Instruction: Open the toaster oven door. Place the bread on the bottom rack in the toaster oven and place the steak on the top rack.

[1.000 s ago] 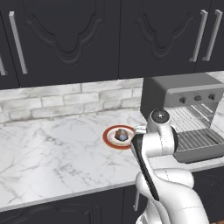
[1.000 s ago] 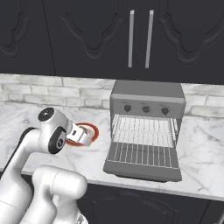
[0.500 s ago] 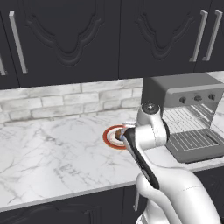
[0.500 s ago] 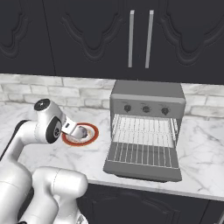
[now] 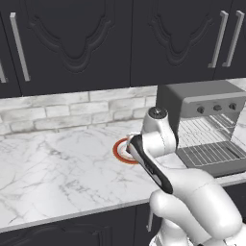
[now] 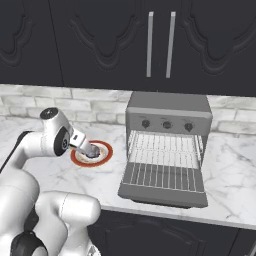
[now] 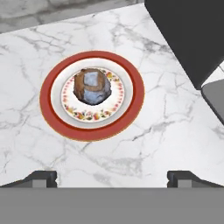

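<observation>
On the marble counter (image 6: 50,130), just left of the toaster oven (image 6: 167,117), stands a red-rimmed plate (image 7: 52,116) with a flowered inner ring, and the bread (image 7: 91,85) sits in its middle — a round brownish lump with a paler patch on top. Over this plate hangs the gripper (image 7: 112,177), and its two dark fingertips (image 7: 41,177) stand wide apart at the bottom of the hand view, with nothing between them and clear of the bread. From the right base view, the toaster oven door (image 6: 164,184) lies folded down flat in front of the oven, so the wire racks (image 6: 165,150) inside are visible. Dark cabinets (image 5: 72,43) hang above a pale brick backsplash (image 5: 62,113).
</observation>
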